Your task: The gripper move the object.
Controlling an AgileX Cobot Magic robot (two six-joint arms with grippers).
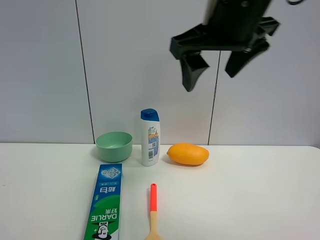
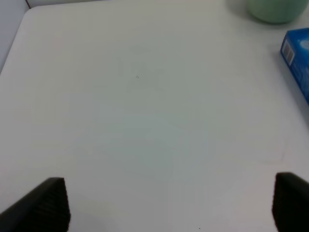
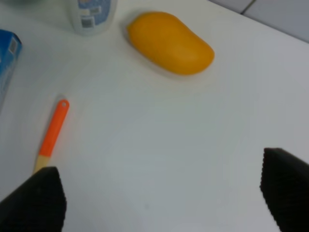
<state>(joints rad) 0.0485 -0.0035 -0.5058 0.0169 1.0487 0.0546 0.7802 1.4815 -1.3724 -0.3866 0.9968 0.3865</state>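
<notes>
The pale mint-green bowl (image 1: pixel 114 145) stands upright and empty at the back of the white table (image 1: pixel 260 200), left of a shampoo bottle. Its base also shows at the edge of the left wrist view (image 2: pixel 275 10). My right gripper (image 1: pixel 210 80), a black claw, hangs open high above the table, up and to the right of the bowl and far from it. In the right wrist view (image 3: pixel 159 203) its jaws stand wide apart and hold nothing. My left gripper (image 2: pixel 164 205) is open over bare table, apart from the bowl, and is out of the exterior view.
A white shampoo bottle (image 1: pixel 150 137) stands right of the bowl, with a mango (image 1: pixel 187 154) beside it. A green toothpaste box (image 1: pixel 106 202) lies in front of the bowl. An orange-handled spoon (image 1: pixel 153 210) lies near the front edge.
</notes>
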